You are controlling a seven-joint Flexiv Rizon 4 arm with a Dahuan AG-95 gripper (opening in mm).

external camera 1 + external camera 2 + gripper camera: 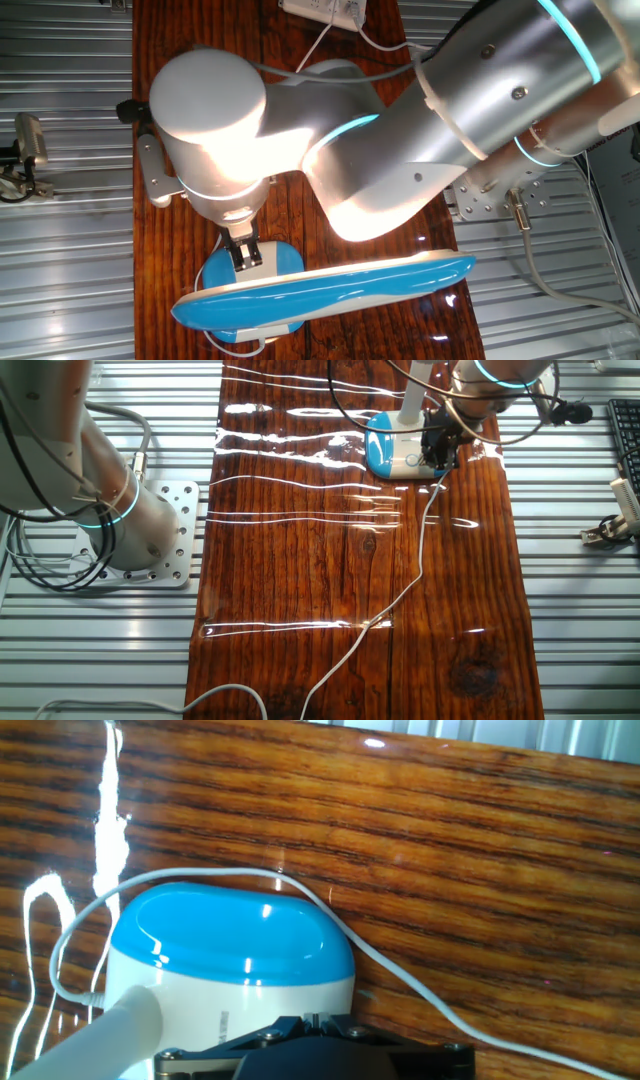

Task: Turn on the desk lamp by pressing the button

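Observation:
The desk lamp has a long blue and white head [330, 290] that lies across the near end of the wooden board. Its rounded blue-topped base [280, 258] sits just behind the head, and shows again [385, 450] [230, 940]. My gripper [246, 258] points straight down over the white side of the base. In the hand view its fingertips [316, 1017] are shut together right at the base's edge. The other fixed view places the gripper [438, 452] beside the lamp's stem. The button is hidden. A thin white cord [420, 560] runs from the base along the board.
A white power adapter [325, 10] lies at the far end of the board. The arm's mounting plate [165, 540] sits on ribbed metal beside the board. A keyboard [625, 440] and small clips lie off the other side. The cord [420, 985] curls round the base.

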